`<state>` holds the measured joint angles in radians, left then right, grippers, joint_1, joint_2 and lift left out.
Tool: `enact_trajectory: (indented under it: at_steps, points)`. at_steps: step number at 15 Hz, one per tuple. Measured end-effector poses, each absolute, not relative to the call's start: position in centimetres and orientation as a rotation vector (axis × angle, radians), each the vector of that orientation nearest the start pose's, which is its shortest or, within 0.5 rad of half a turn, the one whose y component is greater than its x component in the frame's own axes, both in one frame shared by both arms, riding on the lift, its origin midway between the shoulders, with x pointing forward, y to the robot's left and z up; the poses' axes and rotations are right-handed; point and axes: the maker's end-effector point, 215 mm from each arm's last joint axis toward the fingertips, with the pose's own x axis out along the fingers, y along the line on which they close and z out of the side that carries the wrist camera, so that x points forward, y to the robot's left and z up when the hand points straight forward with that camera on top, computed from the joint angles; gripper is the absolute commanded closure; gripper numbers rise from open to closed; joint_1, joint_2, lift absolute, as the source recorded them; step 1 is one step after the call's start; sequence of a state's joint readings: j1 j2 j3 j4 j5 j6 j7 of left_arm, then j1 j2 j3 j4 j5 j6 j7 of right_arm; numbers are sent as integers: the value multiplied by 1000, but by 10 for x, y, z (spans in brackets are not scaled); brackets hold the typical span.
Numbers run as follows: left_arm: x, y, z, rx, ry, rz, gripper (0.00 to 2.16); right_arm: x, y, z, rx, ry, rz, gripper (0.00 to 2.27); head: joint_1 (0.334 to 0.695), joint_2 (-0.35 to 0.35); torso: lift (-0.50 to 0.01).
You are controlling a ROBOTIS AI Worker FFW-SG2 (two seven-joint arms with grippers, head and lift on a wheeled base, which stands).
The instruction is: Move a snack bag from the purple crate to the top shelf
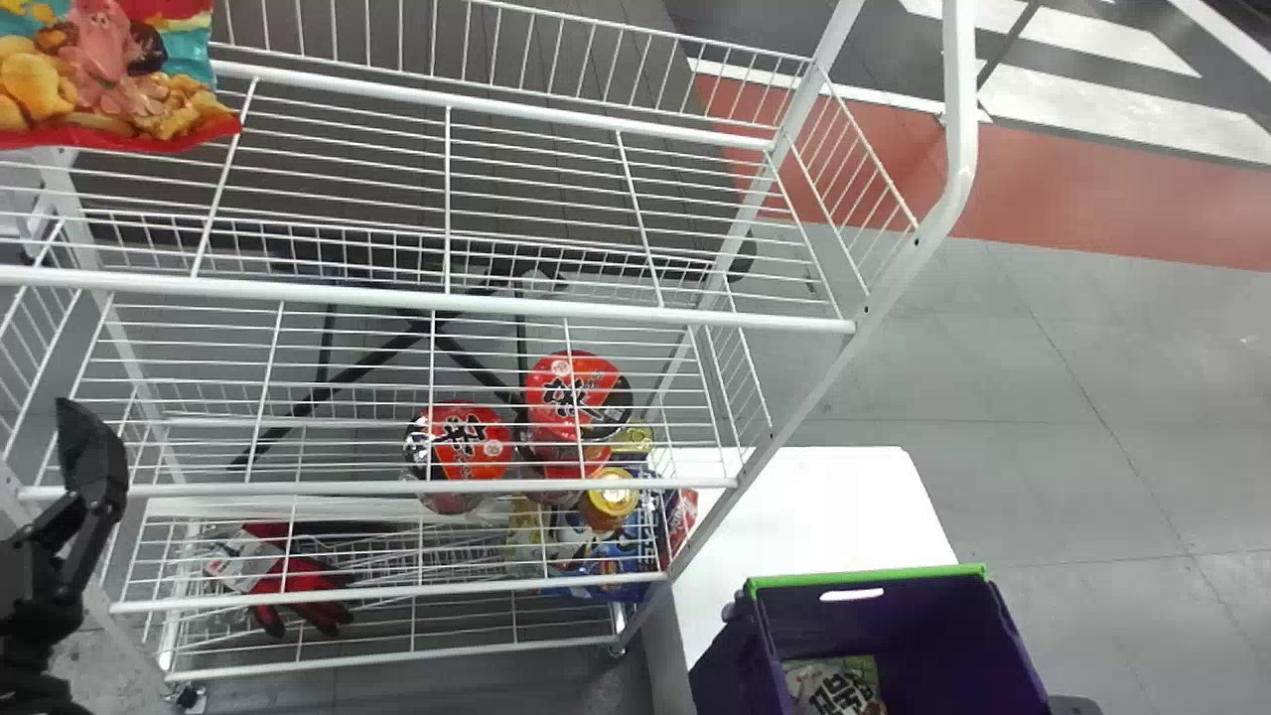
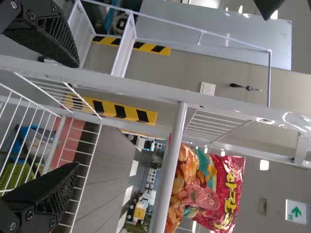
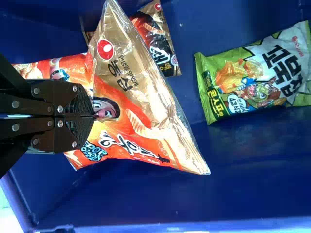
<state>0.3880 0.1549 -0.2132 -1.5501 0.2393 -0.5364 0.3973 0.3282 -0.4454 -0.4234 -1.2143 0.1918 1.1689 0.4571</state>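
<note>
Left gripper (image 1: 91, 467), nine o'clock: is standing open. Right gripper (image 3: 92, 116): is grasping orange snack bag (image 3: 141, 131), purple crate (image 1: 933, 626), five o'clock.

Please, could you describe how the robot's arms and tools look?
The left arm is black. The left tool has two black, tapering fingers with ridged surfaces and round screws. The right tool is also black, with round screws on its links.
</note>
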Motion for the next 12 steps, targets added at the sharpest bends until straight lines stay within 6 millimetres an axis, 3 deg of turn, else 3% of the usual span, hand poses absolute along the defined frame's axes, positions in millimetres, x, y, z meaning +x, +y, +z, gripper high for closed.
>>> enact_trajectory:
  at_steps: [12]
  points:
    - [427, 261, -419, -180, -55, 253, 90, 56, -602, -675, 34, 1708, -390, 2111, 695, -350, -113]
